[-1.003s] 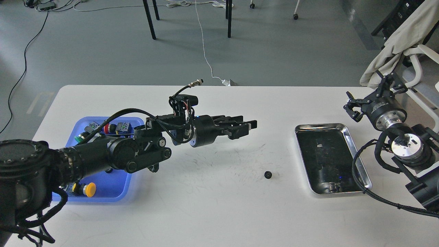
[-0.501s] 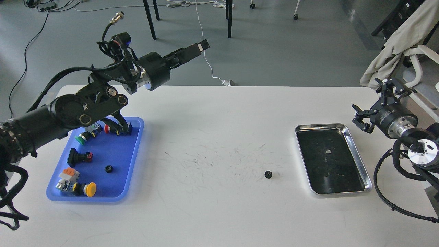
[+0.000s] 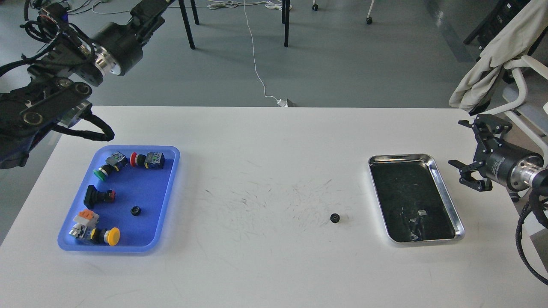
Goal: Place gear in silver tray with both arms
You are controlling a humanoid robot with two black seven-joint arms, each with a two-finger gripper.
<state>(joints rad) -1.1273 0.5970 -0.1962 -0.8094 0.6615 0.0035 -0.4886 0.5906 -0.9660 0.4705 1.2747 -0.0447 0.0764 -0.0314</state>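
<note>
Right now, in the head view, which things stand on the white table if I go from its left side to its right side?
Blue plastic tray holding push buttons → small black gear lying on the bare white table → shiny rectangular silver tray → right gripper, open, hovering just past the tray's right rim.

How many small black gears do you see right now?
2. One gear lies on the white table, left of the silver tray; another gear sits inside the blue tray. Others could hide among the switches.
</note>
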